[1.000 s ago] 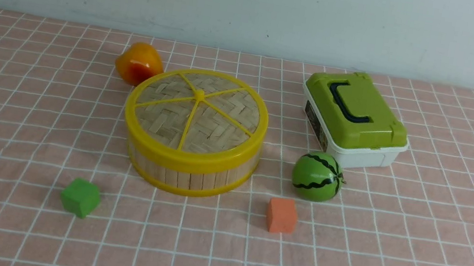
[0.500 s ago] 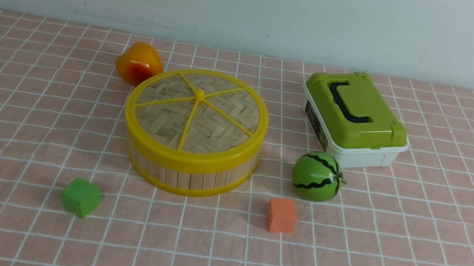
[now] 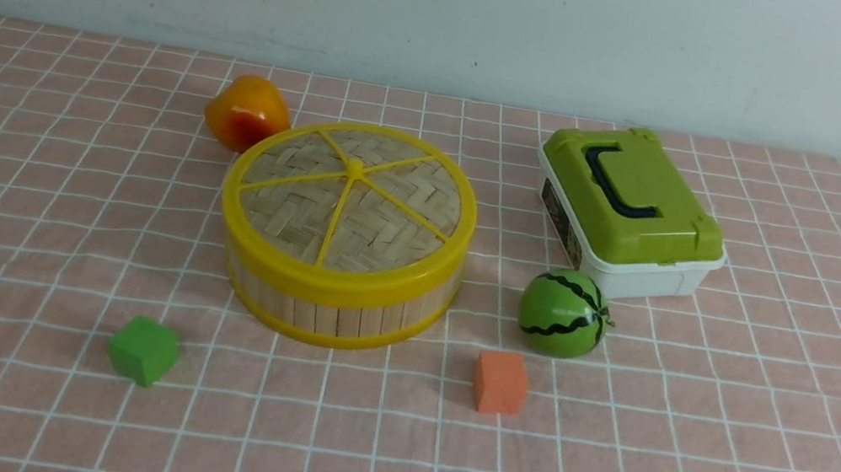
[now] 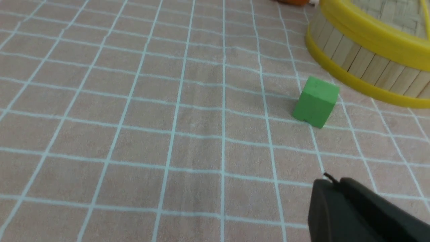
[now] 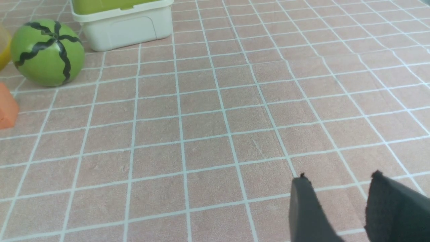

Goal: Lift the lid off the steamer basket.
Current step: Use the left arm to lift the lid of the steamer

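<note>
Inspector A: Where does the lid (image 3: 397,223) lie?
Inspector B: Seated on the steamer basket (image 3: 338,320), ahead of the left gripper (image 4: 331,179) and well apart from it.
Inspector A: Condition of the grippers?
Inspector B: Left: fingers pressed together, nothing pinched. Right gripper (image 5: 339,174): fingers spread, a gap between them, nothing held.
Inspector A: Differences between views?
Inspector B: The front view shows the lid's centre knob (image 3: 355,169) and the dark handle (image 3: 617,185) of the green-lidded box (image 3: 648,206); neither wrist view does. Each wrist view shows its own gripper; the front view shows neither. The green block (image 3: 143,350) appears in the left wrist view, not the right.
</note>
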Available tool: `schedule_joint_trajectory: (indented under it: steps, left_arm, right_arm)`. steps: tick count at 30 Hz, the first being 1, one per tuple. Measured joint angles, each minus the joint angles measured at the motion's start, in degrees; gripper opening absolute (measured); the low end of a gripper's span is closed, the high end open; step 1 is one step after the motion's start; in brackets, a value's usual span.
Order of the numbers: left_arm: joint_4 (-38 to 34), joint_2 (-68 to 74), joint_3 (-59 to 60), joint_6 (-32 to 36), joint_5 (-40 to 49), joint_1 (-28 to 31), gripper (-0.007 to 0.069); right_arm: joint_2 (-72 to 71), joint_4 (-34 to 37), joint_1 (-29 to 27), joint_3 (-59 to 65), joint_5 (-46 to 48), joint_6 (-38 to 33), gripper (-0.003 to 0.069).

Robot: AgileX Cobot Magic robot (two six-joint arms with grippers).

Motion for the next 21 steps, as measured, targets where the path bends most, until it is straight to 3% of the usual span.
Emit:
schedule_joint_trajectory:
  steps: [7, 10, 11, 12, 15, 16, 21]
  left_arm:
    - [-1.81, 0.0, 0.0, 0.0, -27.67, 0.0, 0.0018]
    - [-1.98, 0.0, 0.0, 0.0, -50.16, 0.0, 0.002]
    - [-1.98, 0.0, 0.0, 0.0, -51.28, 0.0, 0.002]
    - [-2.04, 0.0, 0.0, 0.0, -59.9, 0.0, 0.0022]
    - [-2.04, 0.0, 0.0, -0.35, -70.25, 0.0, 0.0022]
    - [-2.04, -0.06, 0.0, -1.84, -78.55, 0.0, 0.0022]
    - [-2.04, -0.06, -0.72, -6.79, -84.32, 0.0, 0.0024]
  right_arm:
    - [0.0, 0.0, 0.0, 0.0, 0.0, 0.0, 0.0241]
    - [0.0, 0.0, 0.0, 0.0, 0.0, 0.0, 0.0241]
    - [0.0, 0.0, 0.0, 0.0, 0.0, 0.0, 0.0241]
    - [0.0, 0.0, 0.0, 0.0, 0.0, 0.0, 0.0241]
    - [0.0, 0.0, 0.0, 0.0, 0.0, 0.0, 0.0241]
    - [0.0, 0.0, 0.0, 0.0, 0.0, 0.0, 0.0241]
    - [0.0, 0.0, 0.0, 0.0, 0.0, 0.0, 0.0241]
